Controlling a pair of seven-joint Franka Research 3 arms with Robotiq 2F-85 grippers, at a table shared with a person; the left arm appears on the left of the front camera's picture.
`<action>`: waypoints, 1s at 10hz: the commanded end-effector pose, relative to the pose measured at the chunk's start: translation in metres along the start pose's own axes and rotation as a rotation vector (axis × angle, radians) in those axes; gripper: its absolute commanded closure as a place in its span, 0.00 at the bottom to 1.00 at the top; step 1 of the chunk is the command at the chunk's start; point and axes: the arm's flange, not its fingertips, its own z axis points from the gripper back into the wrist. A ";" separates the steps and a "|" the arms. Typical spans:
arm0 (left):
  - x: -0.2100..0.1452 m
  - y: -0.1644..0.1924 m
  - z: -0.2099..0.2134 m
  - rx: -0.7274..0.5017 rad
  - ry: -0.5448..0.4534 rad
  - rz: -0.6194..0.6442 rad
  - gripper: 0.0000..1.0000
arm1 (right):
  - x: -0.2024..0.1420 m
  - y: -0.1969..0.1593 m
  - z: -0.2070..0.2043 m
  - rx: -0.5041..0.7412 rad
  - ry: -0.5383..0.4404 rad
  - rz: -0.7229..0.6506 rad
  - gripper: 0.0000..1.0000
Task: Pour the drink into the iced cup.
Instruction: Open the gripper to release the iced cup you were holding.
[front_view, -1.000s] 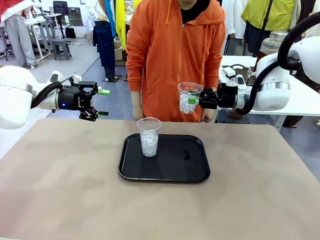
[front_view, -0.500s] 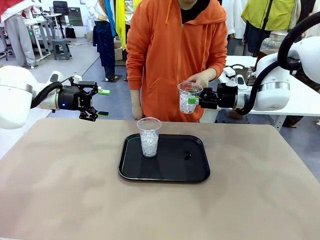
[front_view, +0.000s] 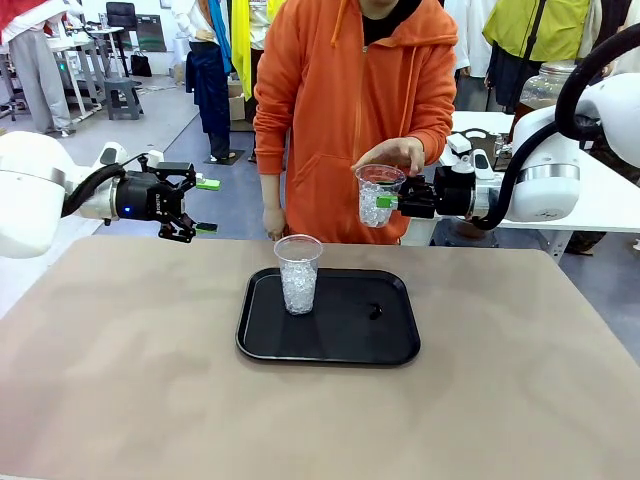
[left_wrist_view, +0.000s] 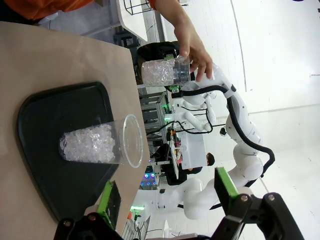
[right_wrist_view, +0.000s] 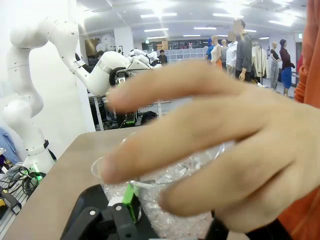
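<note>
An iced cup (front_view: 298, 275), clear plastic and filled with ice, stands upright on the left part of a black tray (front_view: 385, 345); the left wrist view shows this cup (left_wrist_view: 95, 145) on the tray (left_wrist_view: 45, 115) too. My right gripper (front_view: 384, 202) is shut on a second clear cup of ice (front_view: 373, 200), held upright in the air beyond the tray's far right. A person's hand (front_view: 395, 155) rests on that cup's rim and covers it (right_wrist_view: 180, 222) in the right wrist view. My left gripper (front_view: 207, 206) hangs open and holds nothing, left of the tray. The drink is out of view.
The person in an orange hoodie (front_view: 350, 100) stands at the table's far edge. A small dark spot (front_view: 375, 312) lies on the tray's right half. The tan tabletop (front_view: 120, 380) spreads wide around the tray.
The person's hand has come up from behind the right gripper and settled on the rim of the held cup. Neither arm has moved.
</note>
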 end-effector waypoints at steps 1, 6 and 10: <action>-0.001 -0.002 0.001 0.000 -0.001 -0.005 0.00 | 0.004 0.004 -0.001 0.005 -0.005 0.003 0.32; -0.001 -0.002 0.001 0.000 -0.001 -0.005 0.00 | 0.004 0.004 -0.001 0.005 -0.005 0.003 0.32; -0.001 -0.002 0.001 0.000 -0.001 -0.005 0.00 | 0.004 0.004 -0.001 0.005 -0.005 0.003 0.32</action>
